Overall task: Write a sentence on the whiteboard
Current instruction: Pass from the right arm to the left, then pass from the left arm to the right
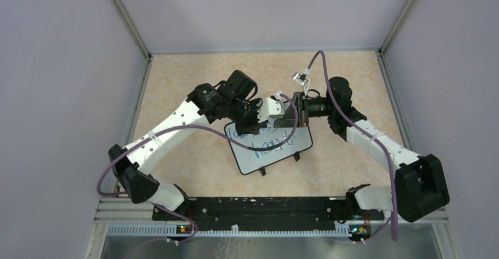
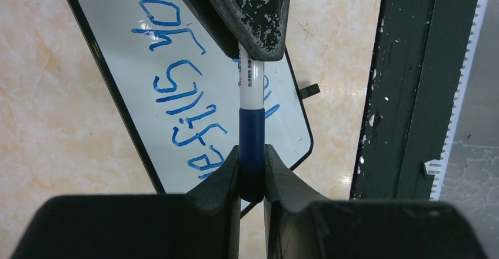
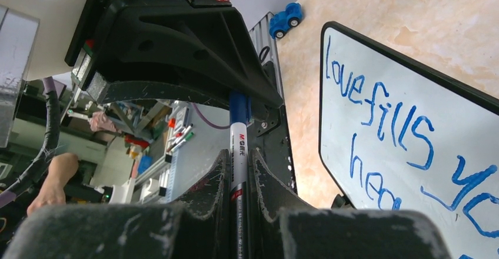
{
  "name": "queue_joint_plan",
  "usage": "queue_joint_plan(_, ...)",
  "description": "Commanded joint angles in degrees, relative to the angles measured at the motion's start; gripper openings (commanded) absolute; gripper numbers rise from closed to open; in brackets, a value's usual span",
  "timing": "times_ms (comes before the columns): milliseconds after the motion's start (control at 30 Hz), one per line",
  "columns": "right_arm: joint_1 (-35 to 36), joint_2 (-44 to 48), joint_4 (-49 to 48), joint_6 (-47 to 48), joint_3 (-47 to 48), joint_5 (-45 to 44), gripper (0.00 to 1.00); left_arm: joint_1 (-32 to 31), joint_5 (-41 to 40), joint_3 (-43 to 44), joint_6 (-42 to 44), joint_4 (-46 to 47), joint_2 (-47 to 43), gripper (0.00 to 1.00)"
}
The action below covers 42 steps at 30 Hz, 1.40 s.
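Blue marker cap (image 2: 252, 130) in left pincer (image 2: 252, 156), barrel (image 3: 238, 142) in right pincer (image 3: 238, 163)

Whiteboard (image 1: 253, 160): face is showing smooth, glossy white; frame is looking like black plastic.
Table (image 1: 194, 82): top is presenting matt beige, stone-patterned.
Marker barrel (image 2: 251, 91): is gleaming as smooth white plastic.
Marker cap (image 2: 252, 147): is showing satin dark blue.
Right gripper (image 3: 239, 160): black plastic is showing chips and pale scuffs.
Left gripper (image 2: 252, 156): is looking matt black.
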State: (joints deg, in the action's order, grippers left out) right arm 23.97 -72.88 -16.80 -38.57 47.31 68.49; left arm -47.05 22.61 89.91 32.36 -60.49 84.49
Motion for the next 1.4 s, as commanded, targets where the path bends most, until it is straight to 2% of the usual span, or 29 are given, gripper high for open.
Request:
queue_joint_plan(0,3.63,-1.09,-1.24,1.58,1.65,-0.73,0.0,-2.88,7.87,5.27,-1.29,17.29,1.34,0.0)
queue_joint_plan(100,3.63,-0.94,1.28,3.46,2.44,-0.03,0.0,-2.9,7.1,4.56,-0.43,17.17,0.95,0.0)
queue_joint_plan(200,2.34,-0.3,10.79,10.41,6.09,0.11,0.0,-2.82,2.34,1.5,0.47,16.74,-1.24,0.0)
queue_joint_plan(300,-0.09,0.29,19.28,15.14,8.96,1.01,0.17,-2.79,-1.71,-2.68,4.25,15.79,-4.69,0.0)
queue_joint_plan(433,-2.84,1.84,31.51,21.98,12.97,0.85,0.45,-2.79,-5.9,-7.31,12.64,13.42,-9.24,0.0)
queue_joint_plan(600,-3.37,2.42,44.09,31.65,18.77,-2.17,0.62,-2.87,-8.8,-12.54,25.83,12.26,-14.93,0.0)
queue_joint_plan(767,-0.42,0.46,51.45,35.87,21.87,-3.47,0.64,-4.17,-10.38,-15.04,38.72,8.88,-16.66,0.0)
queue_joint_plan(900,3.96,-1.12,54.4,36.81,21.87,-5.32,0.63,-6.83,-15.21,-17.94,43.73,11.16,-18.58,0.0)
queue_joint_plan(1200,10.82,-4.66,54.6,37.24,23.51,-7.1,0.54,-9.93,-17.48,-15.95,45.09,11.84,-17.48,0.0)
queue_joint_plan(1367,12.33,-6.12,55.07,37.61,24.46,-7.36,0.43,-10.42,-18.04,-16.73,45.43,11.89,-17.35,0.0)
